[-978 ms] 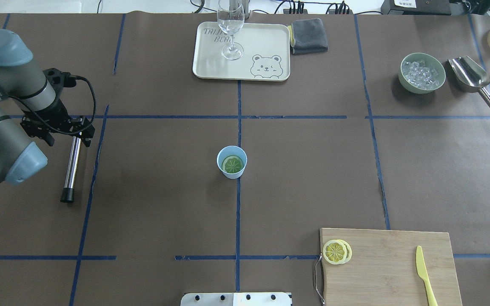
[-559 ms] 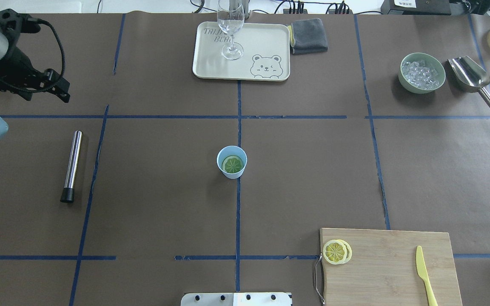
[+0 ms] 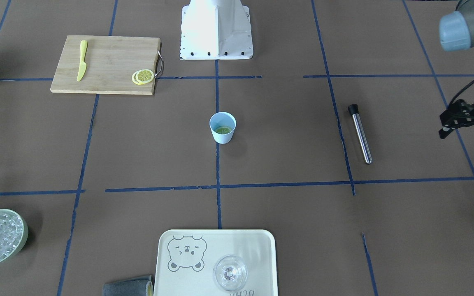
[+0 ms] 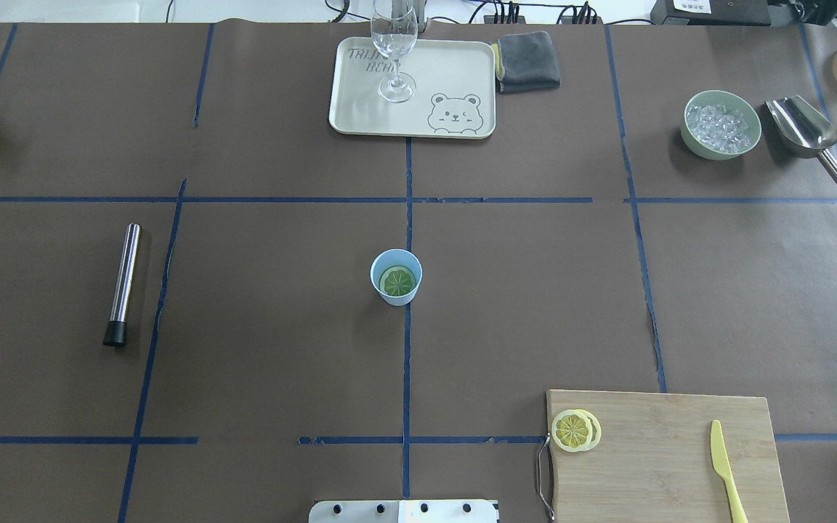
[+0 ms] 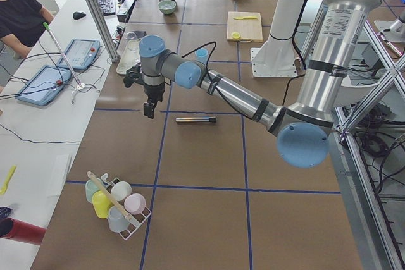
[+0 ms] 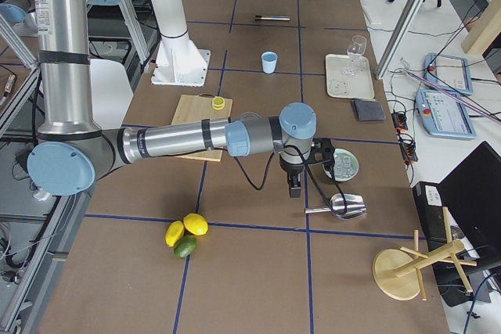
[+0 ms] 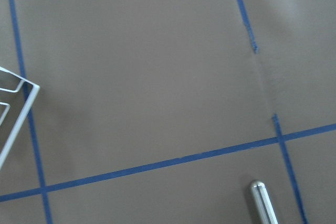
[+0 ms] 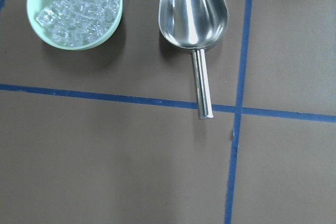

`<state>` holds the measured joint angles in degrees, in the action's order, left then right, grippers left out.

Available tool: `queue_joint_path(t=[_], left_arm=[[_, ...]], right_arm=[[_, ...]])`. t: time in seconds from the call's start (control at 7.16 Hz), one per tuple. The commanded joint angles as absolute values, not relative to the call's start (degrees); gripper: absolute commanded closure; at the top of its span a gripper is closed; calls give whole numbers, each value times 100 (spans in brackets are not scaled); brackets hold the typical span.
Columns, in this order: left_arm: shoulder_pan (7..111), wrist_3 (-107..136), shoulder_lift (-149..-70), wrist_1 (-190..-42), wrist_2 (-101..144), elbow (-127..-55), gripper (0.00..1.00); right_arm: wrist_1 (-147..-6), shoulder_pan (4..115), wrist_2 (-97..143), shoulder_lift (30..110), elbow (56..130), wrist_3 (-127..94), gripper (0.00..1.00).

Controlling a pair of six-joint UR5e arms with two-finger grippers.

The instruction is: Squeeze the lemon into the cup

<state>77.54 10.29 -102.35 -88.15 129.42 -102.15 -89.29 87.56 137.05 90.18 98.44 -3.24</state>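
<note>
The pale-blue cup (image 4: 396, 277) stands at the table's middle, also in the front view (image 3: 222, 128). A round citrus slice (image 4: 397, 282) lies flat inside it and looks greenish there. Two overlapping yellow lemon slices (image 4: 575, 430) lie on the corner of the wooden cutting board (image 4: 665, 457). My left gripper (image 3: 465, 135) hangs open and empty at the table's left end, far from the cup. It also shows in the exterior left view (image 5: 148, 109). My right gripper (image 6: 293, 186) shows in the exterior right view, beside the ice bowl. I cannot tell whether it is open or shut.
A steel rod with a black end (image 4: 122, 283) lies on the left. A tray (image 4: 462, 80) with a wine glass (image 4: 394, 43) and a grey cloth (image 4: 529, 62) sit at the back. An ice bowl (image 4: 721, 123) and a scoop (image 4: 803, 127) sit back right. A yellow knife (image 4: 725, 465) lies on the board.
My left arm has drawn away from the steel rod, up and to the left, out of the overhead view. The rod stays lying there. The right gripper's tip has left that view's right edge.
</note>
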Motion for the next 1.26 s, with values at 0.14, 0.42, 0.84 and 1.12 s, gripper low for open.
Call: queue_joint_path(t=[0.14,0.42,0.84,1.12], left_arm=[[8621,-497,-9687,-8851,13324,-9493,0],[8648,-614,-9292,-9007,13324,-9457,0],[8771,-615,-9106,-8939,13333,-9379,0],[9209,-589,-9149,-8991,13447,-9001,0]], right_arm=[[-8895,8991,13650,9263,9667,-96,0],[-8868,8991,13650,9237,9668,-105,0],[-8851,8991,13614,9255,9615,-114,0],[-8859,8991,13640,9264,9510,-132,0]])
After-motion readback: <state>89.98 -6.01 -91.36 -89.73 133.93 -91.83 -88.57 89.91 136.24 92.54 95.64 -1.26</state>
